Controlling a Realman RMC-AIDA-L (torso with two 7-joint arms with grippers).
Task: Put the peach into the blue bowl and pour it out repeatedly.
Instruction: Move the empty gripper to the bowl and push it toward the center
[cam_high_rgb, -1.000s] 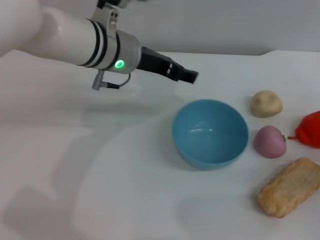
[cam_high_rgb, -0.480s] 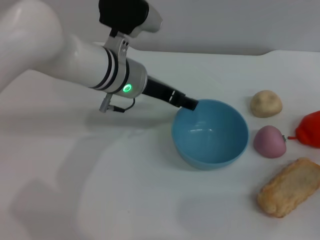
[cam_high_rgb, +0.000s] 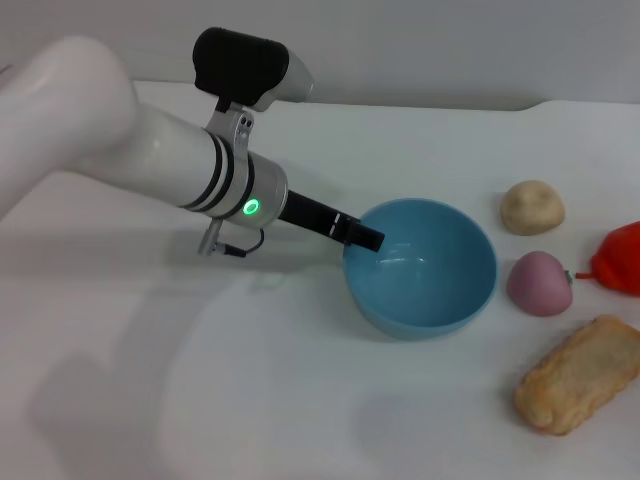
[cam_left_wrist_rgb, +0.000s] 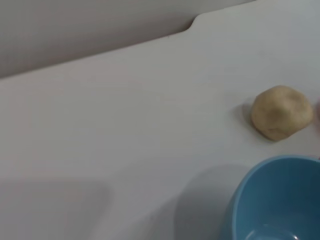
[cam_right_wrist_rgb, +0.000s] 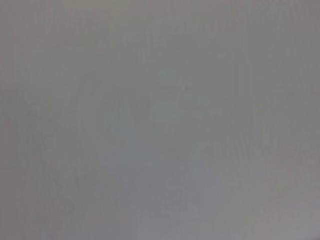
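Observation:
The light-blue bowl (cam_high_rgb: 430, 300) stands upright and empty on the white table, right of centre in the head view. Part of it also shows in the left wrist view (cam_left_wrist_rgb: 275, 200). The pink-mauve peach (cam_high_rgb: 540, 283) lies on the table just to the right of the bowl, touching nothing. My left gripper (cam_high_rgb: 366, 239) reaches in from the left, and its dark tip is at the bowl's left rim. My right gripper is out of view, and the right wrist view shows only plain grey.
A beige lumpy ball (cam_high_rgb: 532, 207) lies behind the peach and also shows in the left wrist view (cam_left_wrist_rgb: 279, 112). A red item (cam_high_rgb: 620, 258) is at the right edge. A tan bread-like block (cam_high_rgb: 578, 373) lies at the front right. The table's back edge runs close behind.
My left arm has swung down and forward. Its tip went from above and behind the bowl down to the bowl's left rim. The bowl and peach have not moved.

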